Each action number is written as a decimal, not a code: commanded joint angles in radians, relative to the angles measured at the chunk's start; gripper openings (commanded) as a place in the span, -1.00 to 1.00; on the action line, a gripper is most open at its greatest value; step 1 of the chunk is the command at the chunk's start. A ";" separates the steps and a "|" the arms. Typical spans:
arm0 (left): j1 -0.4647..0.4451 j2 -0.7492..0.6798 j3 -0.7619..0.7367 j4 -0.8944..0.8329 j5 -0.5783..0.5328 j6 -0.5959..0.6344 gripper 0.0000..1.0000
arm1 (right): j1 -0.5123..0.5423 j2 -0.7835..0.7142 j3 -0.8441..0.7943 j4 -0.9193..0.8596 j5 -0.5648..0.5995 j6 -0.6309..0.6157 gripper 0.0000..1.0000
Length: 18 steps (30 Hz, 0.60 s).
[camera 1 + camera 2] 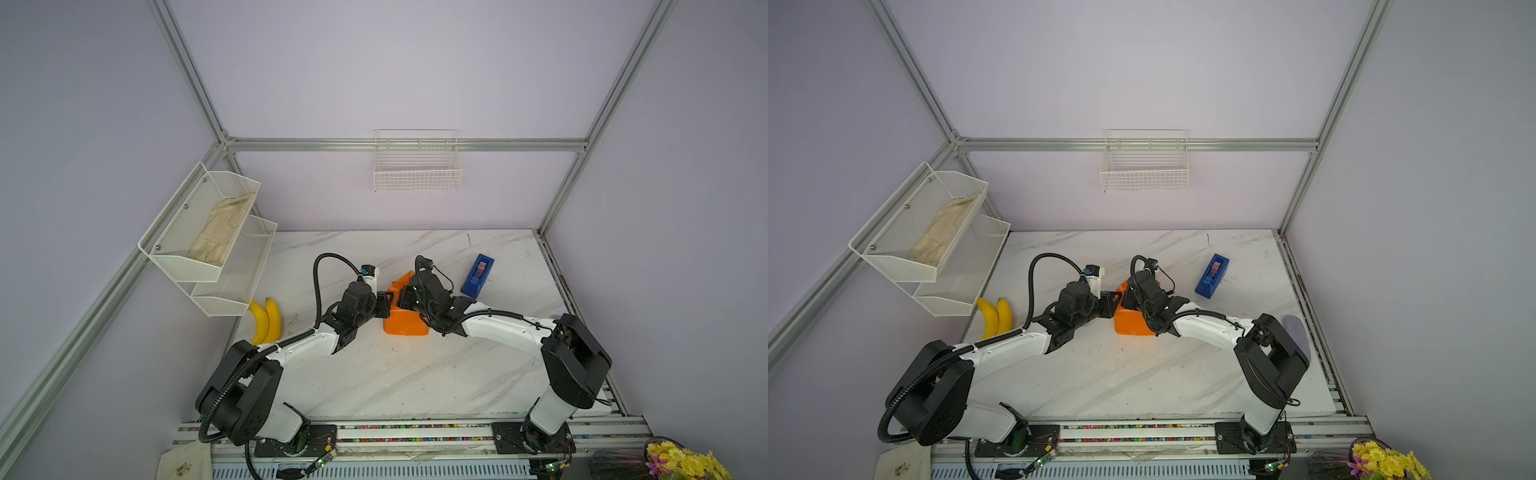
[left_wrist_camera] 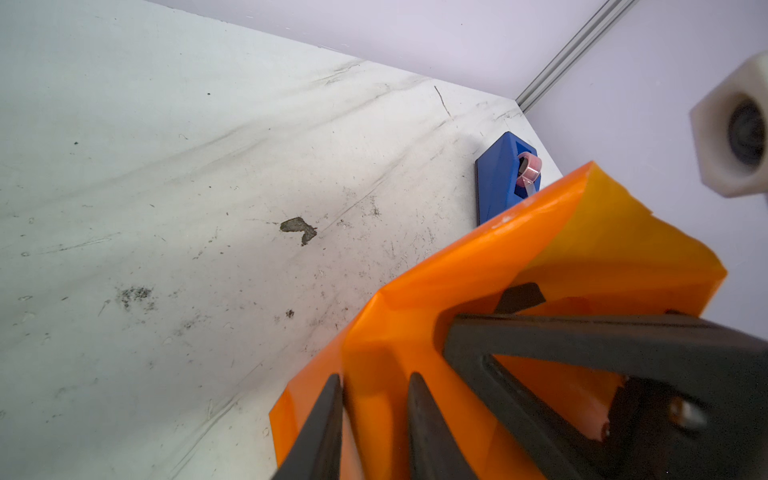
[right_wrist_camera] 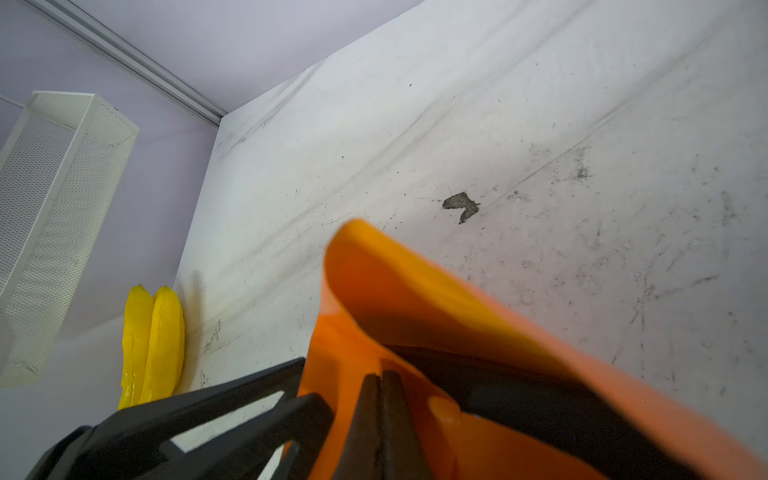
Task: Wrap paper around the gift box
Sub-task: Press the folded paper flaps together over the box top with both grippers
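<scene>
Nearby, at the front edge of the marble table (image 1: 415, 374), two robot arms rise from a rail and lean in to meet at the middle. Between them sits the paper (image 1: 405, 326), a bright orange sheet bunched into a loose, upright bundle.

The left claw (image 2: 374, 378) has its fingers a little apart with a ridge of paper between them, apparently pinching it. The right claw (image 3: 382, 374) has its fingers pressed together against the sheet. We cannot tell whether an edge is caught between them.

We cannot clearly see the gift box. We judge it sits inside the bundle, where dark shapes show, but these may be claw parts.

We see several risks. The thin sheet could tear if the claws pull against each other. The folds look unsecured and could spring open once either claw lets go. The box might also slip out unseen.

Farther back, a blue tape dispenser (image 1: 478, 276) stands well apart from the bundle, beyond the right arm. Two bananas (image 1: 266, 320) lie by the left wall. On the back wall hangs a wire basket (image 1: 417, 174).
</scene>
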 commanded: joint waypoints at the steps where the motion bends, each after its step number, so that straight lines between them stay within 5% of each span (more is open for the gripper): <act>1: -0.018 0.026 -0.011 -0.241 0.015 0.008 -0.46 | -0.001 0.008 -0.046 -0.164 0.033 0.015 -1.00; 8: -0.006 -0.062 0.102 -0.351 -0.045 0.004 -0.27 | 0.000 0.009 -0.051 -0.147 0.019 0.015 -1.00; 18: 0.122 -0.001 0.197 -0.307 0.310 -0.003 -0.17 | -0.001 0.017 -0.050 -0.131 0.001 0.009 -1.00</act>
